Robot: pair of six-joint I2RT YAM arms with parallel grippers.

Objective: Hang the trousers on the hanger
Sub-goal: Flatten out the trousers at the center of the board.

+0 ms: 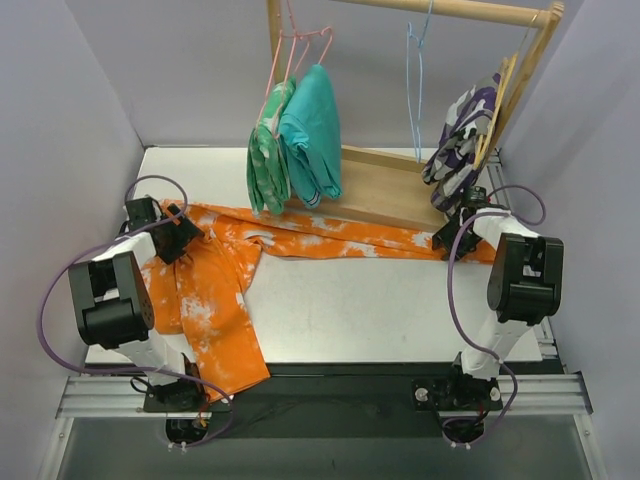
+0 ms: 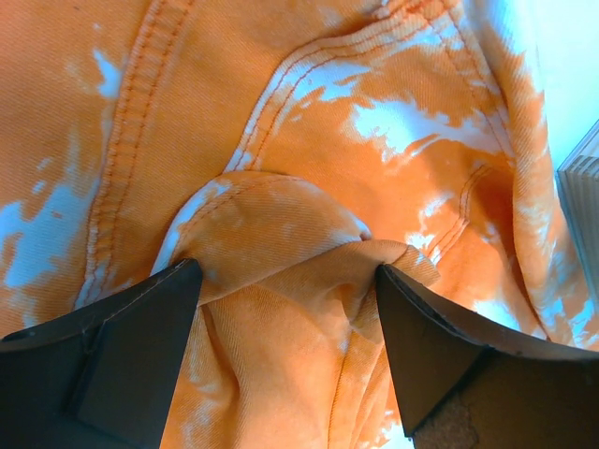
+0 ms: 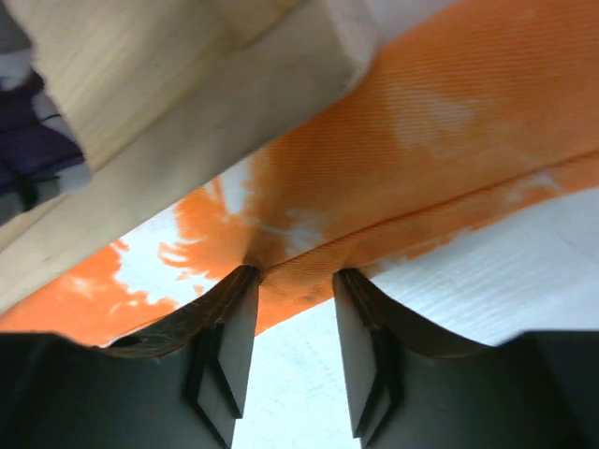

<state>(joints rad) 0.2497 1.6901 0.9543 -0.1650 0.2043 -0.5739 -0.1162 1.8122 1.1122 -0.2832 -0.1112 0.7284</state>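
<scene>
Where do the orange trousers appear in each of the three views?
Top external: the trousers lie on the left and stretch right along the wooden rack base.
Left wrist: the trousers fill nearly the whole picture.
Right wrist: the trousers cross from lower left to upper right.
Shared landmark: the wooden rack base, in top external and right wrist only.

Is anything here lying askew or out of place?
Yes: the bright orange cloth trousers with white splotches sprawl bent across the white table, one leg overhanging its near edge; the thin light-blue wire hanger hangs empty.
</scene>
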